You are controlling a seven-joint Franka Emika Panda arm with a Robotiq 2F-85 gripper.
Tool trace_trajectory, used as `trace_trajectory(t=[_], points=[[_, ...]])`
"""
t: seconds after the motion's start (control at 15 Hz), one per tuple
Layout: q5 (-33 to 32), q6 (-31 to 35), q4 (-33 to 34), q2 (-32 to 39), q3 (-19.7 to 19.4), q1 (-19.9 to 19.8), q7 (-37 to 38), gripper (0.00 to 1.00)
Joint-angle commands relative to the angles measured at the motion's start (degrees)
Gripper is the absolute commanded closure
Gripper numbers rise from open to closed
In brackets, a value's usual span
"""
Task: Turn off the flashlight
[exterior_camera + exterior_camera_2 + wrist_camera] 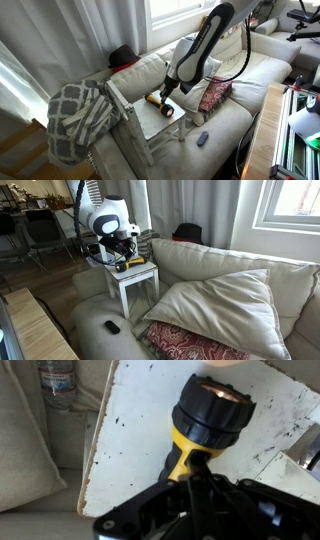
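Flashlight (208, 415): lies mid-seat, with its chunky black ribbed head and glowing lens pointing away from the pincer; the yellow cylindrical handle runs beneath it.
Pincer (195, 480): black, directly over the handle's end; shut, not gripping it.
Chair (125, 450): white paint, chipped edges, dark specks.

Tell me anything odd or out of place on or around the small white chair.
The flashlight lies on its side on the white chair, and its lens looks lit. The chair's paint is chipped and speckled. A water bottle lies on the cushion beside it. Nothing looks spilled.
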Motion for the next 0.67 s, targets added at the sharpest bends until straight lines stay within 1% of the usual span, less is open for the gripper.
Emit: trace_trajectory(t=[0.0, 0.2, 0.6], points=[[-2.1, -0.8, 1.0, 1.5, -3.5, 3.2, 3.1, 1.00], [-2.3, -1.1, 1.6, 1.8, -5.6, 5.6, 4.4, 1.00], [-2.6, -2.6, 2.7, 2.6, -6.6, 7.8, 5.4, 1.00]])
